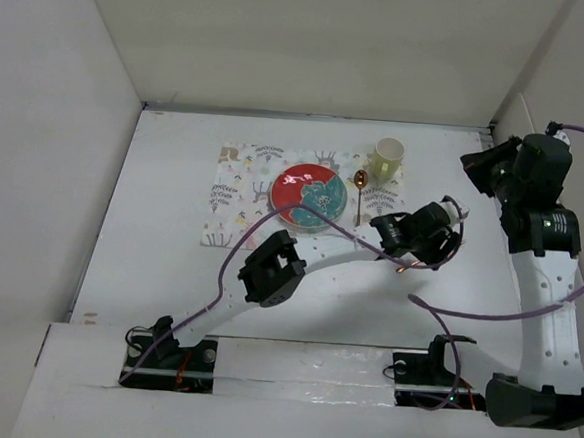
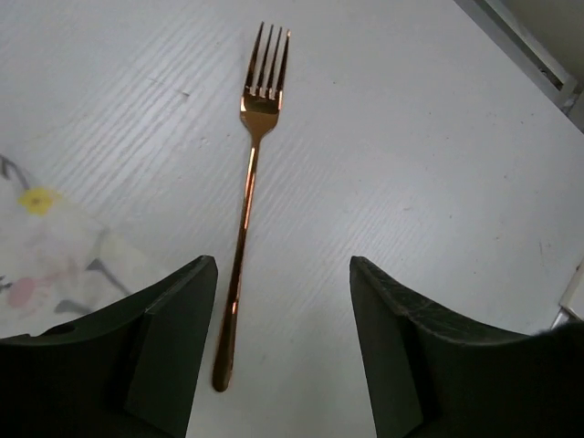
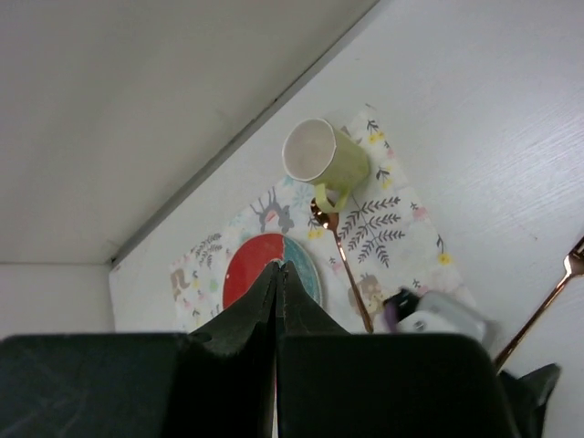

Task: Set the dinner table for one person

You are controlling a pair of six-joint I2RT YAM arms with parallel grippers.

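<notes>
White matte counter (image 1: 149, 259) spanned the view, carrying a floral placemat (image 1: 239, 190) toward its far side with plate (image 1: 306, 193), cup (image 1: 387, 158) and spoon (image 1: 359, 189). Left fingers (image 2: 182, 310) stood spread above a copper fork (image 2: 248, 182) lying flat on bare counter. Right fingers (image 3: 265, 301) were pressed together, empty.

Upper centre: plate (image 1: 307, 194) on the placemat (image 1: 234, 210), spoon (image 1: 359, 194) just right, cup (image 1: 387, 159) upper right of it — fork (image 2: 245, 210) on the dinner table (image 1: 161, 230) beside the placemat
</notes>
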